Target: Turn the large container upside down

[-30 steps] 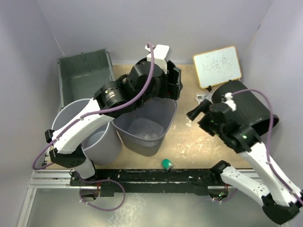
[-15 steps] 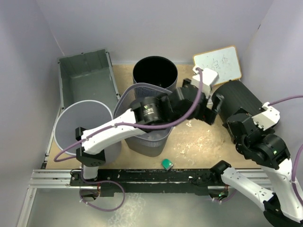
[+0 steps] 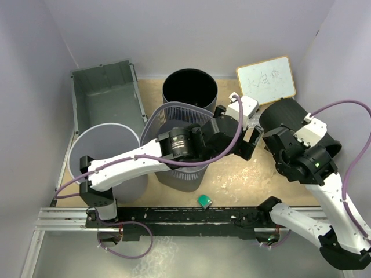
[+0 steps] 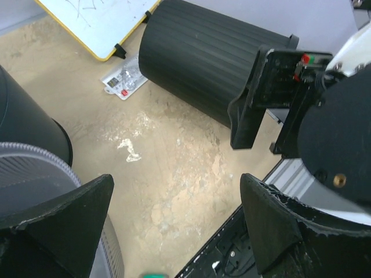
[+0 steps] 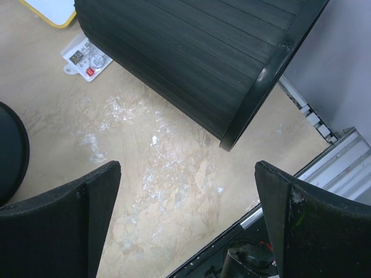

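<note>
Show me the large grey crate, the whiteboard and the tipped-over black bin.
large grey crate (image 3: 107, 97), top view, its bare floor.
whiteboard (image 3: 265, 81), top view, its white face.
tipped-over black bin (image 5: 191, 52), right wrist view, its ribbed side.

The near end of the crate (image 3: 104, 95) was hidden behind the round grey bin (image 3: 95, 145), and its underside did not show. The left arm (image 3: 133, 162) covered part of the mesh basket (image 3: 171, 110); the right arm (image 3: 307, 162) hid the near side of the black ribbed bin (image 3: 284, 111). The whiteboard (image 4: 87, 17) was cut off by the left wrist view's top edge, its scribble unreadable. The print on the packet (image 4: 123, 82) and the green thing (image 3: 204, 200) were too small to make out.
</note>
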### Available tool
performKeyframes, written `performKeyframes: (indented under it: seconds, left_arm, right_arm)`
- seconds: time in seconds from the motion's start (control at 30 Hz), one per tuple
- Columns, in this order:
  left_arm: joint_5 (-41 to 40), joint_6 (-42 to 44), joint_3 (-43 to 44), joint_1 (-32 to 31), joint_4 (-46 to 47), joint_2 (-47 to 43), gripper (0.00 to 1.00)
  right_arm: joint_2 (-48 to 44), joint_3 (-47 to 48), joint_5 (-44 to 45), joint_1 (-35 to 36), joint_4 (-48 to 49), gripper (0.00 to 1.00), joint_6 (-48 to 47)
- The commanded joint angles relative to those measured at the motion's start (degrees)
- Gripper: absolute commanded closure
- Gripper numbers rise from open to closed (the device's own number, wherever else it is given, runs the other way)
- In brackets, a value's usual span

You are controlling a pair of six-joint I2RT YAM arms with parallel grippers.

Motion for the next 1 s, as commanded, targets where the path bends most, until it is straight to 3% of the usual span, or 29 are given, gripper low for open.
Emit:
performKeyframes:
  seconds: [0.0,0.27,0.47,0.53,0.63,0.7,0.97]
  left_arm:
    - [-1.6,-1.7,-4.1,-0.6,6.2,-6.2,0.13]
    - [-10.0,-3.0,-8.4,-0.6,9.6,-12.9,0.13]
    - [-11.9,-0.1,1.1,1.4,4.4,-9.6,0.12]
    - [-12.0,0.6,3.2,1.8,3.4,-9.0,0.12]
    - [-11.7,1.1,3.3,2.4,4.2,-9.5,0.12]
    - [-11.3,1.3,3.2,2.7,4.8,-9.9,0.12]
    - [-9.3,1.9,2.8,2.9,5.1,-8.6,0.12]
  right_arm:
    - [-2.2,-0.4,1.9,-0.1,-0.3,0.00,0.9]
    - [-5.2,-6.0,-0.8,-0.2,-0.3,0.00,1.4]
    - [0.1,-3.5,-3.8,-1.6,8.6,0.00,-8.4]
    - [2.2,-1.9,-9.0,-6.5,14.5,0.00,-16.8]
    - [4.9,-0.9,-27.3,-21.8,24.7,0.00,-28.6]
    - [6.7,0.3,-34.8,-29.6,27.4,0.00,-32.6]
    - [11.4,4.5,-39.9,-43.1,27.4,0.00,-36.8]
